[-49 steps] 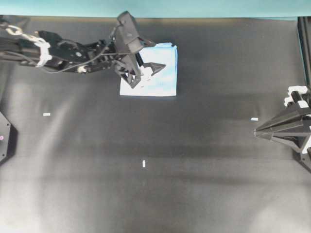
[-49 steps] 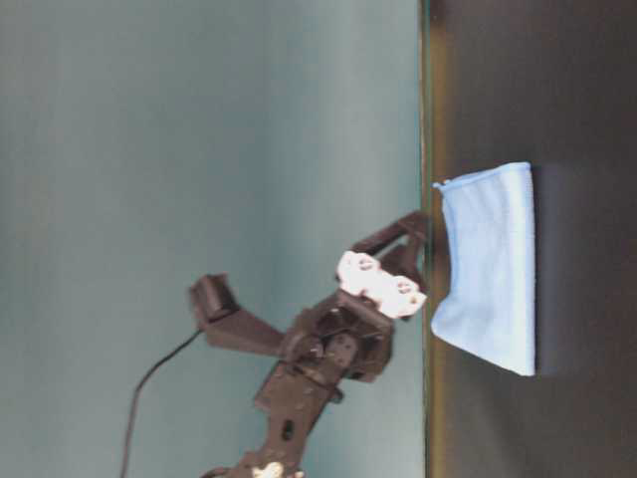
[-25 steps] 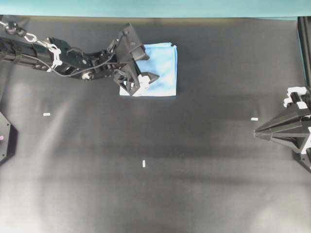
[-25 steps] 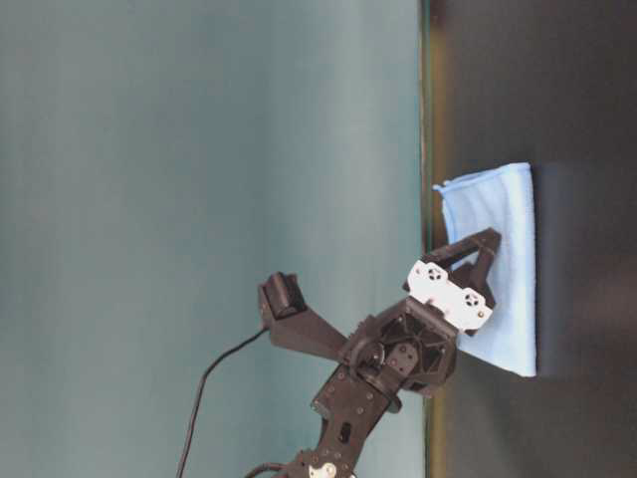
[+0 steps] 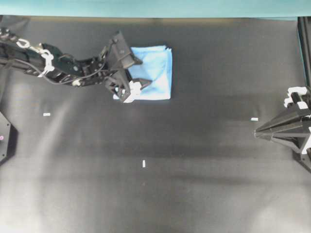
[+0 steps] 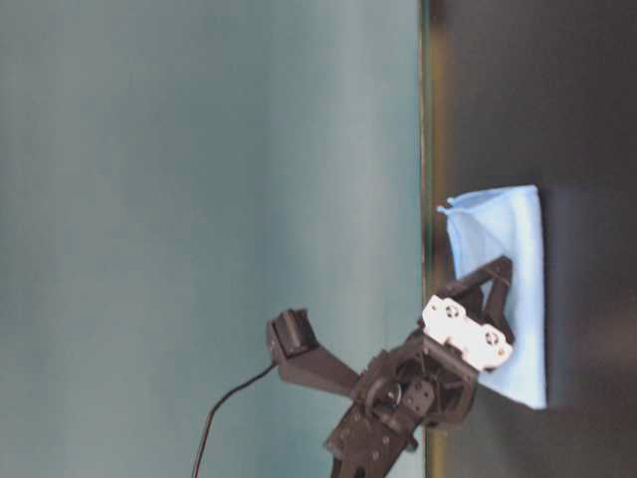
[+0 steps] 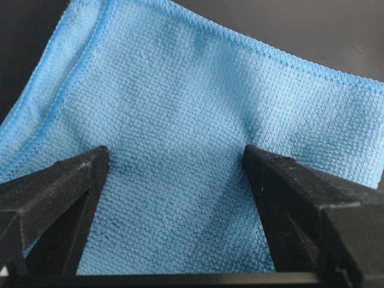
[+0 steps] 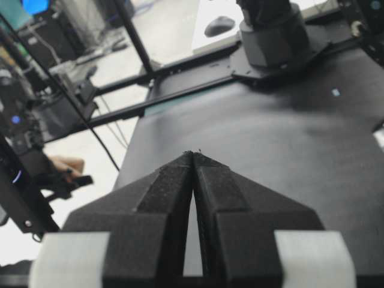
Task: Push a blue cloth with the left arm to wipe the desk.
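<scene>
Blue cloth [image 5: 154, 73] lies flat on the worktop [image 5: 194, 160] near its far edge, left of centre in the overhead view, just short of the teal strip [image 5: 155, 7]. Left hand [image 5: 130, 90] sits on the cloth's left half, fingertips near the middle, released: the wrist view shows both fingers [image 7: 57, 198] spread wide with bare weave between them, tips down on the fabric, nothing pinched. Left arm [image 5: 58, 68] reaches in low from the left edge.

Risks, as judgement: contact is at two fingertips only, so a push may rotate or fold the cloth rather than slide it whole. Too light a press and the tips skate over the weave; too heavy and the fabric bunches ahead of the fingers. A push toward the far edge has little worktop left before the strip.

Surroundings: small white tape marks [image 5: 144, 163] dot the worktop, well apart from the cloth. Right hand [image 5: 257, 132] is parked at the right edge, fingers closed together on nothing, well clear. Nothing stands between cloth and open worktop toward the near edge or the right.
</scene>
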Controlling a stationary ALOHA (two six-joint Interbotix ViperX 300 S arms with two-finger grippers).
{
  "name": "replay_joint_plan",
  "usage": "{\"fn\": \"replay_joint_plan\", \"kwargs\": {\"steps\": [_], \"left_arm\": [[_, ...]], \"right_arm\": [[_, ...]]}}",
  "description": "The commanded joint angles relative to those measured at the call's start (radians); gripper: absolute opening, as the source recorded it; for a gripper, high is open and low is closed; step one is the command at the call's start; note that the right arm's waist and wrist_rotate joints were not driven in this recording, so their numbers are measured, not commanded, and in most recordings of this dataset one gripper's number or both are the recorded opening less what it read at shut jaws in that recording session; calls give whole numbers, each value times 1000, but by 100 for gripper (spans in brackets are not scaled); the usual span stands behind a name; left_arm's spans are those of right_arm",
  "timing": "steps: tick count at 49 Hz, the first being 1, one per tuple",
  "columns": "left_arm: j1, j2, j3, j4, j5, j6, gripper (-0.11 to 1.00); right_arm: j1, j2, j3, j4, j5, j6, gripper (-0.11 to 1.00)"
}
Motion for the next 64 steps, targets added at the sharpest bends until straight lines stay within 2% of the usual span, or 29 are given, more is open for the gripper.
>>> {"fn": "replay_joint_plan", "kwargs": {"steps": [1,18,41,52,64], "left_arm": [[-52,-48,35,5,2,0,88],[-219,-144,199,3,-5,-8,88],[-506,-232,293,3,25,-35,88],[-641,-259,301,5,87,-100,88],[-838,-265,293,3,173,-186,88]], "right_arm": [[0,0,-5,2,-5,0,1],[2,-18,9,2,-3,0,1],[0,-26,9,2,-5,0,1],[2,-31,8,2,-5,-2,1],[0,-32,8,9,-9,-2,1]]}}
